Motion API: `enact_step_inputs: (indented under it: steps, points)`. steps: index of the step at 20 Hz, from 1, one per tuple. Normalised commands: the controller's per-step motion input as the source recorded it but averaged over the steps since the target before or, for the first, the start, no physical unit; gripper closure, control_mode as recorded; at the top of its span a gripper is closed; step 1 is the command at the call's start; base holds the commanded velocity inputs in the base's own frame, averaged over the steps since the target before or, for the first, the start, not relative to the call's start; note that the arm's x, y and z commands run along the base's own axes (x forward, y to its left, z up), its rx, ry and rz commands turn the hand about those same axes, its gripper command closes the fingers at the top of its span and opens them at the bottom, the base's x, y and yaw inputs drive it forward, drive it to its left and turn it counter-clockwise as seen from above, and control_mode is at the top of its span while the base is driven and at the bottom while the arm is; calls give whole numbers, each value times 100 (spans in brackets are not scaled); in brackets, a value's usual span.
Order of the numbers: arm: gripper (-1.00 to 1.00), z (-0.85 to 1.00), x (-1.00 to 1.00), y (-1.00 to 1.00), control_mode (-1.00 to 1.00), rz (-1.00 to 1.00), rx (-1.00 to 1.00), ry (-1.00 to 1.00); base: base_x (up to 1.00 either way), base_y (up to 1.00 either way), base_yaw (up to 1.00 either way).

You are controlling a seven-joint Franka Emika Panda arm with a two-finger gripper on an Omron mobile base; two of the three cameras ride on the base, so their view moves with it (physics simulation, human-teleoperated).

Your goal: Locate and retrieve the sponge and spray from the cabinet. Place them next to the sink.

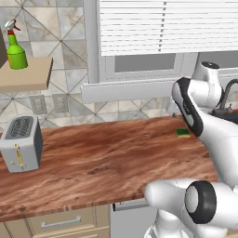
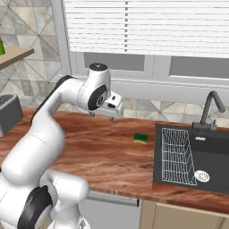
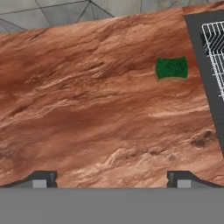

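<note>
- Wooden counter (image 2: 103, 152) runs the whole width, sink (image 2: 210, 156) set into its right end, wire rack (image 2: 176, 154) in the basin, faucet (image 2: 214, 105) behind it.
- Arm (image 2: 49, 129) is reared up over mid-counter, hand pointing down at bare wood.
- Toaster (image 1: 21, 142) at the far left of the counter, outlets on the tile behind.
- Side shelf (image 1: 25, 74) of the cabinet up on the left wall; spray (image 1: 15, 46) stands upright on it, not yet retrieved.
- Sponge (image 2: 141, 137) lies flat on the counter, just beside the sink's left rim, green side up. Looks placed; half the job done, I'd say.
- Gripper (image 2: 106, 112) hangs above the wood, fingers spread wide, nothing between them. Hand view: both tips (image 3: 43, 178) far apart over empty grain.
- Sponge vs gripper: sponge sits off toward the sink side, near but apart, no contact. Spray vs gripper: well apart, high and far left.
- Risks from here:
  - Long swing left to the shelf; elbow or forearm could clip the toaster or the shelf edge if the path stays low.
  - Spray is tall with a narrow neck, standing close to the shelf front; an off-centre approach could tip it off.
  - Grabbing at the trigger or neck rather than the body may slip.
  - Coming back, setting the bottle down could nudge the sponge into the basin.
</note>
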Motion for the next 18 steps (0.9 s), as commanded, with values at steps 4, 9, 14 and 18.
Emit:
enact_step_inputs:
  steps: [4,9,14,18]
  points:
    - [-100,48,-69,43,-100,16,-28,-7,0,0,0]
    - [-100,31,-72,31,-100,7,-12,-14,0,0,0]
    - [-100,9,-37,2,-100,5,7,-10,0,0,0]
    - [-100,0,0,2,-100,0,0,0,0,0,0]
